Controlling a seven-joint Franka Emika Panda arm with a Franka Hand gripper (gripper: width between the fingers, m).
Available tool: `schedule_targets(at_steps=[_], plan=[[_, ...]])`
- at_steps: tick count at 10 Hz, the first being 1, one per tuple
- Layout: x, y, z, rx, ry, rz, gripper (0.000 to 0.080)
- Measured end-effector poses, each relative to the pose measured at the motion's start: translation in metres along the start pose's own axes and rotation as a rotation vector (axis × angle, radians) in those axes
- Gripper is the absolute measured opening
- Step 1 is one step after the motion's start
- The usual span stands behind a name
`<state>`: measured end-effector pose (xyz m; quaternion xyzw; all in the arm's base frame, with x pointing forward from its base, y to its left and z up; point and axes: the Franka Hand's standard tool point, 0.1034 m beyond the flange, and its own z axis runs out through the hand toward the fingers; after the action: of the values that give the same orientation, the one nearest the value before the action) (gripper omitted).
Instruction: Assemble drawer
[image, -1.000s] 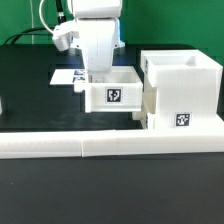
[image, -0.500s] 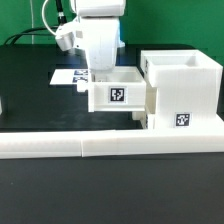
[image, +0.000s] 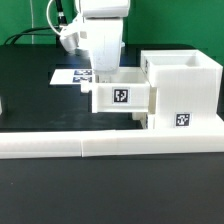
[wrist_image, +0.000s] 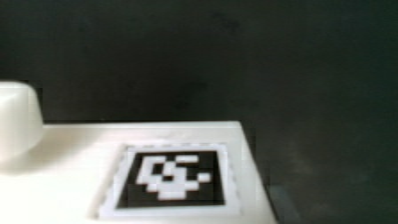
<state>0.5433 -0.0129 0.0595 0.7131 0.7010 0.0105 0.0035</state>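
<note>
Black table (image: 30, 95); tray (image: 122, 95) touching housing (image: 185, 90); tool nearly shut.

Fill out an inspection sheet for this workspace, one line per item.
Surface: black table, bordered in front by a long low white bar.
Job's things: large white housing at the exterior view's right; small tagged tray against its side.
Clutter: marker board flat behind the tray.
Grippers: tool down at the tray's back wall; it is nearly shut.
Cables: cables run behind the arm.
Surroundings: green backdrop.
</note>
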Motion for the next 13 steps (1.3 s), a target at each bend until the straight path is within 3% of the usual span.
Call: schedule_targets(at_steps=[13], plan=[[0.0027, -0.0014, 0.0025, 0.008, 0.001, 0.036, 0.0044]])
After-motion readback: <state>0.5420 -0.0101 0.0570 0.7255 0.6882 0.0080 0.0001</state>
